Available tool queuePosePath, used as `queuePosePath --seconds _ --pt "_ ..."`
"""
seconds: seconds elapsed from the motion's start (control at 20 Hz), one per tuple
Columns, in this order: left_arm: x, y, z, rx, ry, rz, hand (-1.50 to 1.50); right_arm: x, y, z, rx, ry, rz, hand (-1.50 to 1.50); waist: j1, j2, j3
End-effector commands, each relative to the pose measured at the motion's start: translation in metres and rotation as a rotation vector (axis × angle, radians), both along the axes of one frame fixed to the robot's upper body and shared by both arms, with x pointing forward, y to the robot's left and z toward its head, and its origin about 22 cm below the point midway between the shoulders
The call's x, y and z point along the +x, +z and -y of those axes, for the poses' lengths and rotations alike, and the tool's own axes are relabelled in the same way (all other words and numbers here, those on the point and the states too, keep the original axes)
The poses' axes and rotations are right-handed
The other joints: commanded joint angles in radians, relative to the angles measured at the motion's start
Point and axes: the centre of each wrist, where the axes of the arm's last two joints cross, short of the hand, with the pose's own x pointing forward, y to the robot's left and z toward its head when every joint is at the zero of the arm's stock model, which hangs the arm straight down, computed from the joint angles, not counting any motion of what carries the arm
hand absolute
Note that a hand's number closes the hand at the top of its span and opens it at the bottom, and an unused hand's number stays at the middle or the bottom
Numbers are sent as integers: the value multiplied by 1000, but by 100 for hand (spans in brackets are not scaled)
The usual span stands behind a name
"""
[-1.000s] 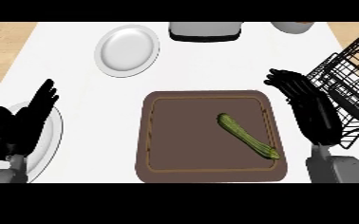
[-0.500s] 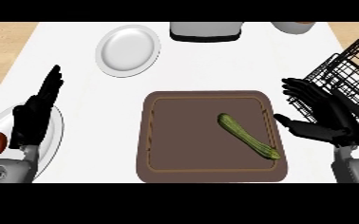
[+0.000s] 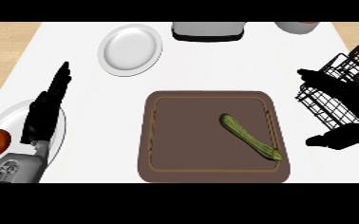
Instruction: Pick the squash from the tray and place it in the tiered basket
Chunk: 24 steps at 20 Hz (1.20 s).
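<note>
One squash point(image 3: 251, 136) is seen lying aslant on the brown tray point(image 3: 161, 166), its lower end near the right rim, with bare tray to its left. The left hand point(image 3: 46, 108) is held edge-on with straight fingers; the right hand point(image 3: 338, 110) is spread wide before the tiered basket point(image 3: 329, 105). Farther on, a white plate point(image 3: 129, 49) rests on the white counter point(image 3: 210, 66).

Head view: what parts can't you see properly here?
- Tiered basket: cut off by the right edge of the head view; its tiers cannot be made out.
- Right robot hand: black against the black wire; finger pose unclear.
- Red thing at the left edge: mostly cut off, unidentifiable.
</note>
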Motion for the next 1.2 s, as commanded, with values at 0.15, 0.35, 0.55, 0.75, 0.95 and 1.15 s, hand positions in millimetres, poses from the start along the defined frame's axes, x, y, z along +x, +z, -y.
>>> queuePosePath --seconds 0.15,0.35,0.55,0.75,0.95,1.15 --pt "3 -9 8 -2 -8 12 0 17 63 -37 -312 177 -73 -150 4 -2 -7" --pt "3 -7 8 -1 -1 16 0 28 65 -86 -316 132 -113 -150 1 -3 -6" --pt "-13 -12 12 7 -5 8 0 34 45 -103 -356 121 -199 -150 4 -4 -5" --pt "4 -2 5 -6 -1 -6 0 38 41 -113 -423 158 -279 -150 -4 -3 -5" --pt "8 -3 -3 1 12 8 0 38 16 -121 -502 169 -322 -150 -5 -1 -5" --pt "-3 -7 -9 15 3 15 0 31 23 -105 -516 171 -329 -150 -5 -3 -5"
